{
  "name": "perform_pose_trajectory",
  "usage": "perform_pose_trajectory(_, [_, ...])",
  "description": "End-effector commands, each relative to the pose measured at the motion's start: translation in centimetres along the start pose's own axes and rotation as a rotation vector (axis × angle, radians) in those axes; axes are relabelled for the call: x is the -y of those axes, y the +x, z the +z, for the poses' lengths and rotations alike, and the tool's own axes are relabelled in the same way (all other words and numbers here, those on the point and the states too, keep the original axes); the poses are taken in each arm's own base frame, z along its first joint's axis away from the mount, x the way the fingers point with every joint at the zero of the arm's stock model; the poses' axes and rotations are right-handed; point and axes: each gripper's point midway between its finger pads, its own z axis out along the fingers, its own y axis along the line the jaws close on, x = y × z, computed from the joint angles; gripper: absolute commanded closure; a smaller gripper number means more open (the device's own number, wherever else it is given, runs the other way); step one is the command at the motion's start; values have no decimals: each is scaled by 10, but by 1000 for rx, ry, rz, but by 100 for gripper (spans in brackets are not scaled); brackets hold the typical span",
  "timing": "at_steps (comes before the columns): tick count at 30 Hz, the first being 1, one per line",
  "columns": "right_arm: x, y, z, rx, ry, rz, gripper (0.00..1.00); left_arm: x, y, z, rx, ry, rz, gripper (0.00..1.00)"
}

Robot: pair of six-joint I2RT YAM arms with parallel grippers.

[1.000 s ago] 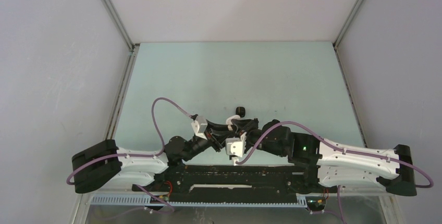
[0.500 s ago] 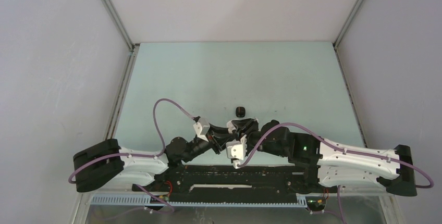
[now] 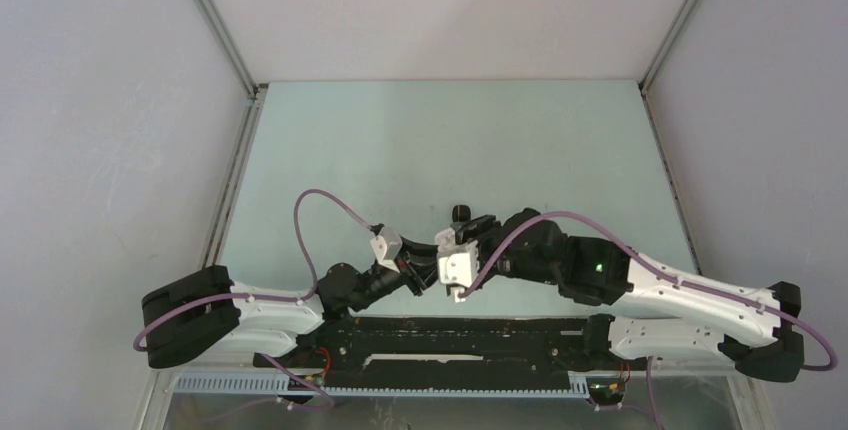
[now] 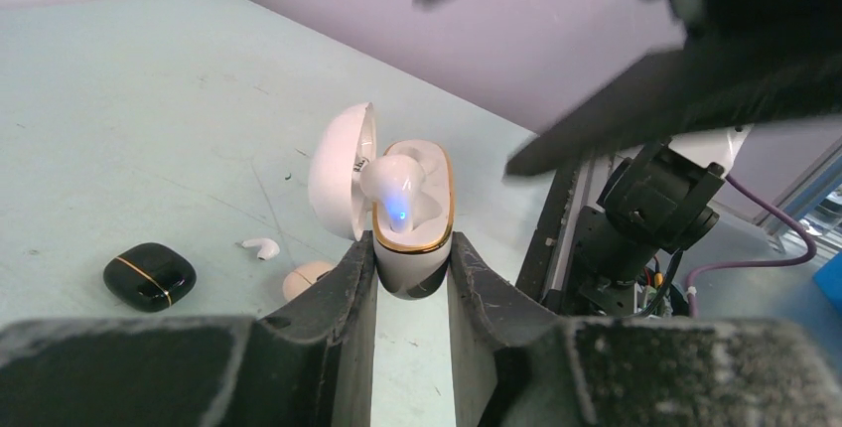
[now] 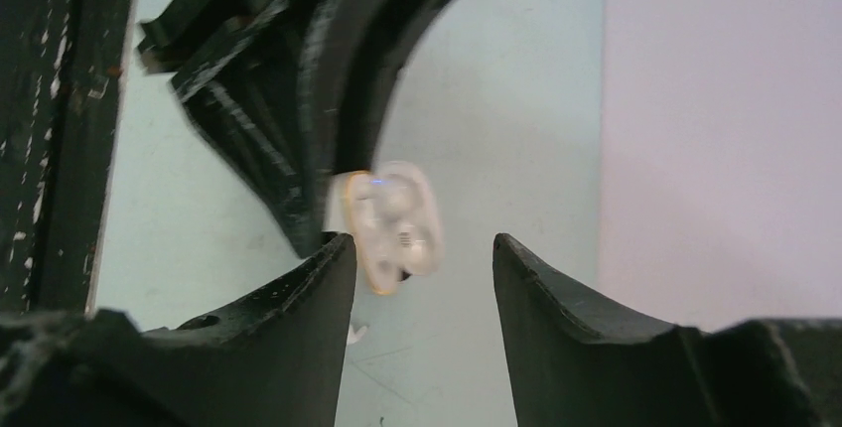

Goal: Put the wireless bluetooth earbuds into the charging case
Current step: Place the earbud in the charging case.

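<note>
Your left claw point(image 4: 411, 264) is closed on the lower body of the white charging case point(image 4: 417, 244). One finger presses on each side, and the case is held upright, clear of the table point(image 4: 119, 129). The lid point(image 4: 338, 181) stands hinged open to the left in the left wrist view, and a gold rim point(image 4: 449, 211) runs round the opening. The seated earbud point(image 4: 394, 181) rests in the case with a blue light lit on it. You cannot tell whether it is pressed fully home.

Your right claw point(image 5: 422, 246) is partly open and holds nothing. Its fingers stand apart directly above the open case, which appears blurred between and below them in the right wrist view.

On the table beyond the held case:
- The loose earbud point(image 4: 260, 246) lies on its side.
- A closed black case point(image 4: 149, 275) with a gold line lies to its left.
- A pale rounded object point(image 4: 306, 276) lies just beside the loose earbud, partly hidden by your left claw's finger.
</note>
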Motion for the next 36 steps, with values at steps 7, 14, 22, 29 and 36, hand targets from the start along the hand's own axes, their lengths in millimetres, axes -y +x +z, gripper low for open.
perform_pose_trajectory(7, [44,-13,-36,22,25,230,43,13,2,3,-6,80,36,100])
perform_pose_trajectory(14, [30,17,-73,-63,-252,501,52,13,22,1,-104,102,92,100])
perform_pose_trajectory(22, [-5,2,-100,52,-452,421,63,33,35,6,-177,239,143,100])
perform_pose_trajectory(29, [-23,12,-97,55,-552,359,71,48,36,13,-218,329,168,100])
perform_pose_trajectory(36, [-40,8,-83,110,-598,377,72,46,33,23,-235,311,193,100])
